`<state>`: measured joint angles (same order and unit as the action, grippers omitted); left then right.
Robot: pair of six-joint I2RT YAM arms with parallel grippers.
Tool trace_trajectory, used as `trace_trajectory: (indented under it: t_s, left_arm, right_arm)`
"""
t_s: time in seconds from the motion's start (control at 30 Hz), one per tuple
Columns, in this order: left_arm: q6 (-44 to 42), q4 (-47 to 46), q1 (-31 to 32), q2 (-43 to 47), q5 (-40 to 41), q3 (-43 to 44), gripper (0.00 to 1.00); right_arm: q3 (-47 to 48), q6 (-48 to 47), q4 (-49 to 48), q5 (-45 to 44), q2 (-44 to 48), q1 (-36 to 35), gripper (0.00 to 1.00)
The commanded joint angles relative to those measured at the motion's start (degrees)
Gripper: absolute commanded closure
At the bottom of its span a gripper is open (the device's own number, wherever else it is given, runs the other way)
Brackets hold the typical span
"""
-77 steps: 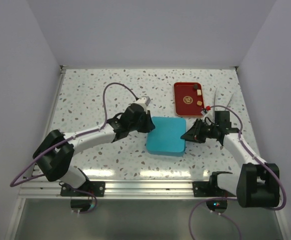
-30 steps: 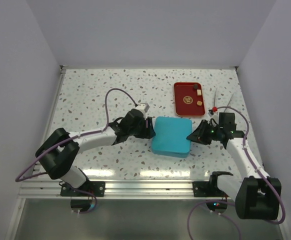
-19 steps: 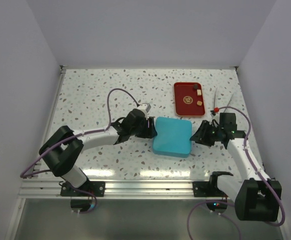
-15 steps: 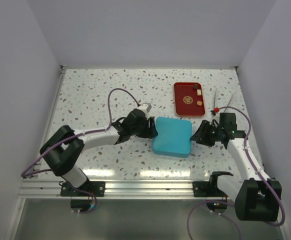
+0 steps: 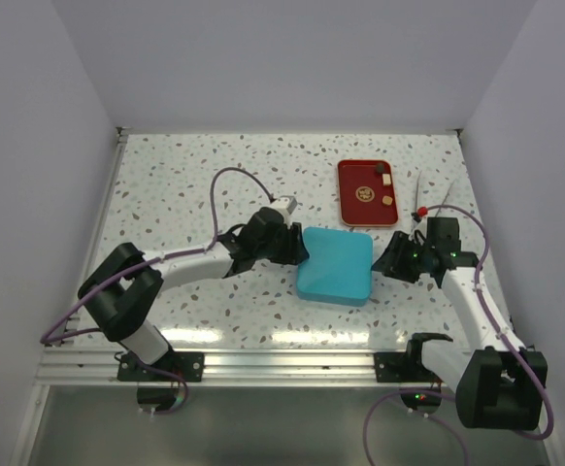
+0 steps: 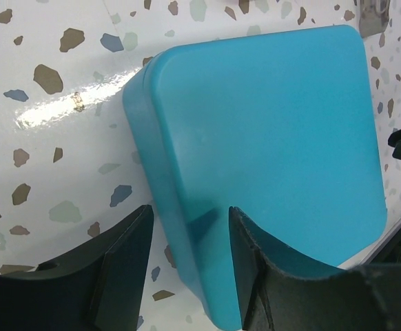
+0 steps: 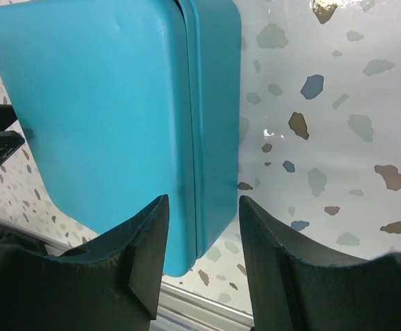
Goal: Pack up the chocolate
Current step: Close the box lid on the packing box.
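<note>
Teal box sits straddled by parted left fingers, right fingers; chocolate orientation unreadable.

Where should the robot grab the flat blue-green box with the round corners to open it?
Probably the flat blue-green box is best held by its lid's rim, above the side seam, coming from left and right. The top is too wide for the jaws; the straight rim is thin. The left gripper and right gripper sit there, open.
</note>
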<state>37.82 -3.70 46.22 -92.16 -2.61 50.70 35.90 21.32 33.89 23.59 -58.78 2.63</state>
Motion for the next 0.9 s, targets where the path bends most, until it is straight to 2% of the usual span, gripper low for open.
trace_trajectory:
  t_s: [0.0,0.23,0.37,0.6,0.73,0.77,0.8,0.83,0.87]
  left_arm:
    - [-0.91,-1.31,0.45,0.05,-1.25,2.48,0.48]
    - [-0.38,-0.08,0.80,-0.04,-0.64,3.00,0.50]
    - [-0.47,1.85,0.80,1.89,2.43,2.83,0.49]
    - [-1.00,3.35,0.63,10.23,8.94,0.02,0.42]
    - [-1.43,3.35,-0.33,14.37,11.75,-3.67,0.43]
    - [-1.44,3.61,-0.77,13.85,11.75,-3.85,0.45]
    - [-1.44,5.36,-1.73,13.07,11.49,-3.94,0.55]
    - [-1.44,7.11,-2.00,12.10,11.14,-3.59,0.61]
    - [-1.61,7.74,-2.09,10.26,11.05,-3.41,0.74]
  right_arm:
    - [2.42,-1.02,0.48,-0.74,0.25,0.18,0.50]
    - [2.51,-1.28,0.30,-0.48,-0.10,0.18,0.49]
    - [2.51,-1.20,0.21,-0.74,0.51,0.18,0.49]
    - [4.09,-1.98,1.35,-0.92,1.04,0.18,0.48]
    - [5.23,-2.34,2.14,-1.35,1.30,0.18,0.48]
    - [5.67,-2.42,2.23,-1.53,1.30,0.18,0.48]
    - [5.76,-2.60,2.41,-1.97,1.22,0.18,0.48]
    - [5.93,-2.77,2.50,-2.76,1.13,0.18,0.48]
    - [6.11,-2.95,2.85,-3.20,1.13,0.18,0.48]
